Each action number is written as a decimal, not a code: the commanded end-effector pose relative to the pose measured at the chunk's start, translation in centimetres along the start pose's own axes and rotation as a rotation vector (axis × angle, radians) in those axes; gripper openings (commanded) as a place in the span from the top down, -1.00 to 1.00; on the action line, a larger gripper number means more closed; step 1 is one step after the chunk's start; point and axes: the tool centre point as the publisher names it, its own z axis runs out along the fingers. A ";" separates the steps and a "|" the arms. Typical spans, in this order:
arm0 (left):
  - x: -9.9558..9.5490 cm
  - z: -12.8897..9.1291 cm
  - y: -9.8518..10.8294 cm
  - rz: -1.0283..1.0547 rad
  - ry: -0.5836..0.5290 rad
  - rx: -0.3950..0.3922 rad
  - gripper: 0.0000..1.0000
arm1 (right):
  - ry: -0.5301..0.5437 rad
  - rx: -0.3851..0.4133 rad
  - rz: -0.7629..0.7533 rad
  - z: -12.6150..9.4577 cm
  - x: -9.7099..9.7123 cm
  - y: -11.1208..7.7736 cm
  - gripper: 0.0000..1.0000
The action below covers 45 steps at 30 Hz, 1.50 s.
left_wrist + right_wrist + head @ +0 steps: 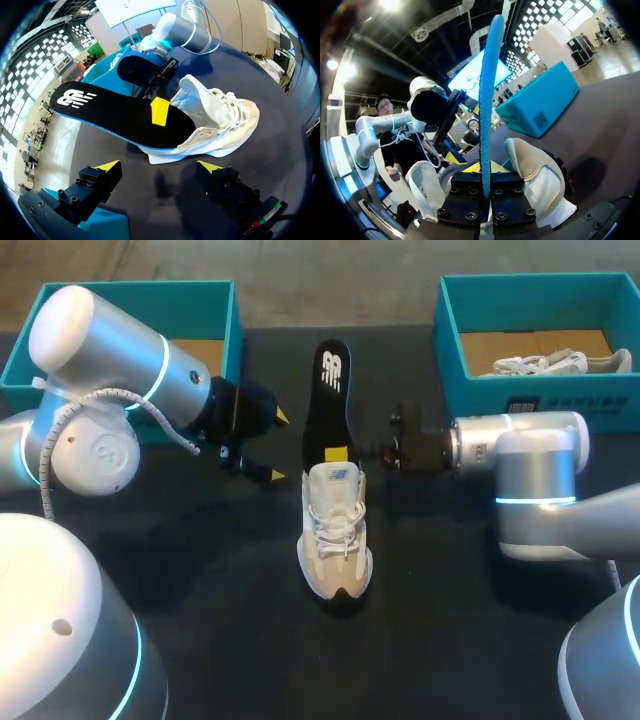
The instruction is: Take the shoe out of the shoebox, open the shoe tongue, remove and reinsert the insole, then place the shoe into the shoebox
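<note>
Head view: dark table (200, 590), an arm coming in from each side
Left shoebox (225, 330): teal, far left corner, partly behind the left arm (110, 350)
Left gripper (272, 446): fingers spread wide, gripping nothing, hovering just left of the insole (325, 390)
Insole: black with a blue edge, near end at the opening of the shoe (335, 540), the rest sticking out toward the far edge, raised off the table
Shoe: white and beige, on its sole at mid-table, toe toward the robot
Right gripper (338, 454): pinched on the insole from both faces, one yellow fingertip on its black top beside the shoe's opening
Right shoebox (450, 350): teal, far right corner, holding a second white shoe (550, 363)
</note>
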 end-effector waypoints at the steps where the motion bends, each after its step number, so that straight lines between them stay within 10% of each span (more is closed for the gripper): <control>1: 0.1 0.0 0.0 0.001 0.000 -0.002 -1.00 | -0.003 0.005 0.009 0.3 0.1 -0.7 1.00; 39: 0.1 0.0 0.0 0.001 0.000 -0.002 -1.00 | -0.042 -0.005 -0.049 -0.1 1.6 1.5 0.65; 45: 0.1 0.0 0.0 0.001 0.000 -0.002 -1.00 | -0.035 0.025 -0.039 -0.4 1.2 2.0 0.88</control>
